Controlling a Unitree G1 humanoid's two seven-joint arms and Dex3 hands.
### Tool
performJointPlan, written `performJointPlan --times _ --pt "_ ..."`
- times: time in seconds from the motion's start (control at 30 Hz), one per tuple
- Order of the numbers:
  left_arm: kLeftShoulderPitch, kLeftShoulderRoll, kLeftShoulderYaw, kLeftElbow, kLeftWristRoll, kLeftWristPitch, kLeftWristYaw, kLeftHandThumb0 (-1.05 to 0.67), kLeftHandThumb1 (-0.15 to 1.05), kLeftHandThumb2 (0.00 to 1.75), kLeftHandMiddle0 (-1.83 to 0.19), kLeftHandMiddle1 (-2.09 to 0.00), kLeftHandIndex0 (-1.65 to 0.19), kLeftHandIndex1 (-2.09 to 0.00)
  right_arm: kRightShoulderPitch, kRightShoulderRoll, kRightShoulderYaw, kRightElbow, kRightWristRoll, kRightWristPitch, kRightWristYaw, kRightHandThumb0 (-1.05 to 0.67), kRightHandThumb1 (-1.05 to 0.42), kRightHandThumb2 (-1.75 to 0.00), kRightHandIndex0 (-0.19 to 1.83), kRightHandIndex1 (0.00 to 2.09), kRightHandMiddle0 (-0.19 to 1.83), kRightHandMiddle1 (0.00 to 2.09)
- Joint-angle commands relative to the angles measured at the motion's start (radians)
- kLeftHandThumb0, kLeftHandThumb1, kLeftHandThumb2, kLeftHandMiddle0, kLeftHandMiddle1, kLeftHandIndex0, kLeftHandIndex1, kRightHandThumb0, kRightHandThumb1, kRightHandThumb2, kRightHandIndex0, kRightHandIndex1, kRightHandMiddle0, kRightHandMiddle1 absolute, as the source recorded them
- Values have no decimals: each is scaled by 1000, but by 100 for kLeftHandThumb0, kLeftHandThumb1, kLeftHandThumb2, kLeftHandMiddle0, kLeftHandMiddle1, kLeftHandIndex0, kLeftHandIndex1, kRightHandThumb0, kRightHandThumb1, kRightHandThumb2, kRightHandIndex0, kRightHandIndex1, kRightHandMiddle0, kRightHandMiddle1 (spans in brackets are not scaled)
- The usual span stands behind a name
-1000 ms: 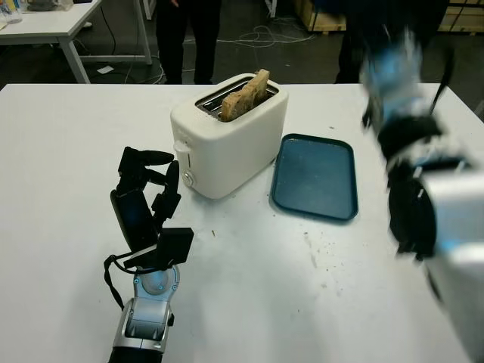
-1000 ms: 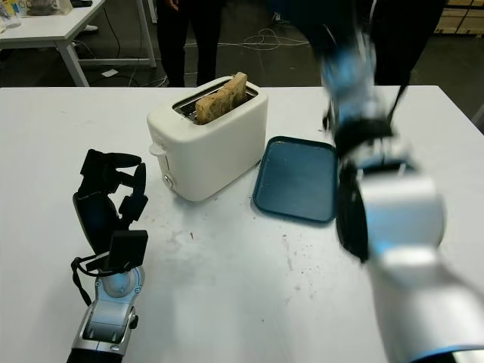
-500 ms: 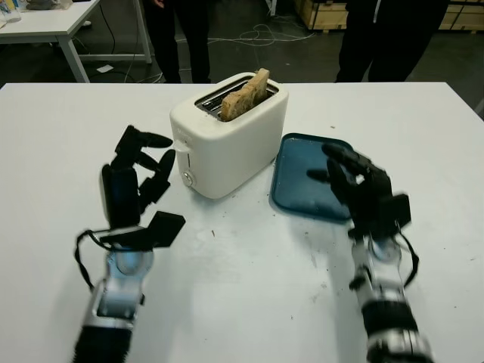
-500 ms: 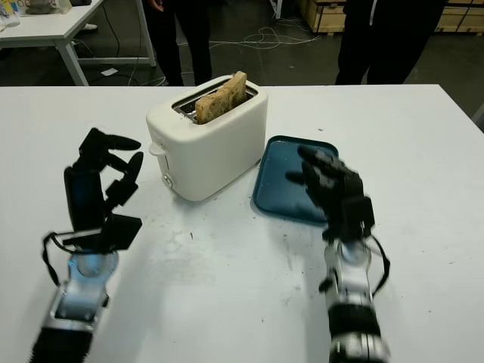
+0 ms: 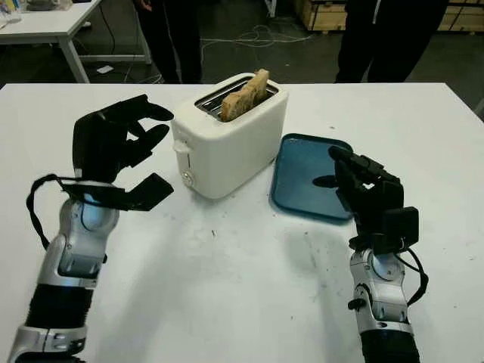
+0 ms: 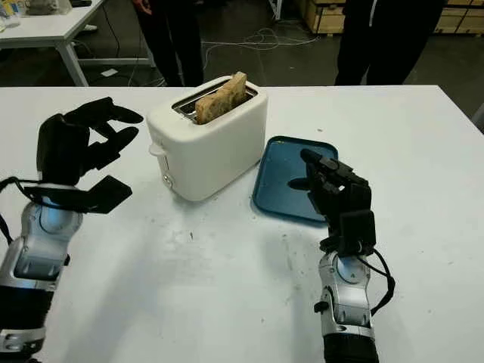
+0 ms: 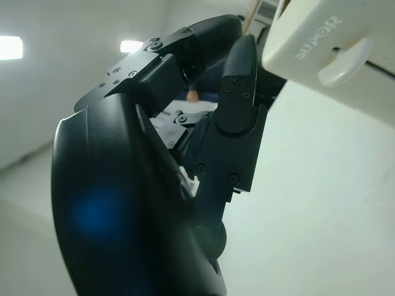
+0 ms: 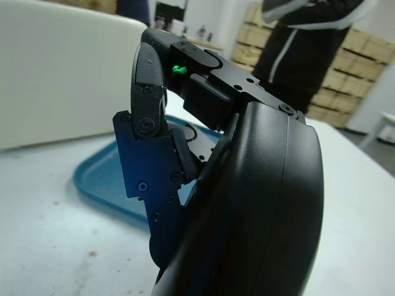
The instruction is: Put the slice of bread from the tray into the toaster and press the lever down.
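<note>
Bread (image 5: 244, 95) already stands in the toaster (image 5: 227, 136) slot, its top poking out, well beyond the left hand (image 5: 112, 144), whose fingers (image 5: 140, 110) are open and hold nothing, just beside the lever (image 5: 180, 147). That lever looks small, stiff and probably smooth, so press on its top. The right hand (image 5: 364, 190) hovers, closing, over the right part of the tray (image 5: 302, 185) on the tabletop (image 5: 242, 287).

head stereo overlooks table (image 5: 227, 287); wrist close-ups.

Two people (image 5: 389, 38) stand beyond the white table (image 5: 249, 302)
</note>
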State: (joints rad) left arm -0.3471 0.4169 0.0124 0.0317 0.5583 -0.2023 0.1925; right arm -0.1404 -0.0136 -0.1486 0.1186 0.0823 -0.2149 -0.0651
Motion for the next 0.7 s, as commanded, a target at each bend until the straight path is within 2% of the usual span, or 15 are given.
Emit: performJointPlan --times 0.0,0.07,0.13,0.33,0.47,0.57,0.67 --pt "-28 22 -21 16 28 18 -23 -32 91 1 -93 -123 -104 -36 -38 2 3 19 -5 -2 -5 -48 -92 -28 77 156 93 73" --pt "-36 34 -35 22 42 30 -41 -31 90 1 -92 -129 -105 -34 -48 -2 5 26 -3 5 3 -50 -92 -28 74 166 82 98" --pt "-46 49 -51 33 47 37 -75 -29 90 1 -92 -132 -106 -33 -53 -7 9 29 -11 5 7 -51 -92 -29 73 170 80 104" --pt "-86 112 -103 78 91 48 -176 -30 92 3 -102 -99 -115 -22 -60 -13 1 38 -14 -5 9 -54 -92 -28 72 170 77 107" --pt "-119 140 -138 116 108 49 -235 -30 92 2 -97 -135 -117 -11 -65 -15 -7 42 -16 -7 0 -55 -92 -27 72 167 77 103" --pt "-135 153 -158 124 126 62 -263 -33 92 2 -95 -143 -120 -10 -65 -16 -8 41 -19 -4 -6 -54 -92 -27 71 168 78 100" --pt "-142 162 -170 108 136 88 -300 -35 92 2 -93 -149 -131 -15 -66 -17 -8 37 -17 5 -8 -55 -92 -26 71 169 80 99"
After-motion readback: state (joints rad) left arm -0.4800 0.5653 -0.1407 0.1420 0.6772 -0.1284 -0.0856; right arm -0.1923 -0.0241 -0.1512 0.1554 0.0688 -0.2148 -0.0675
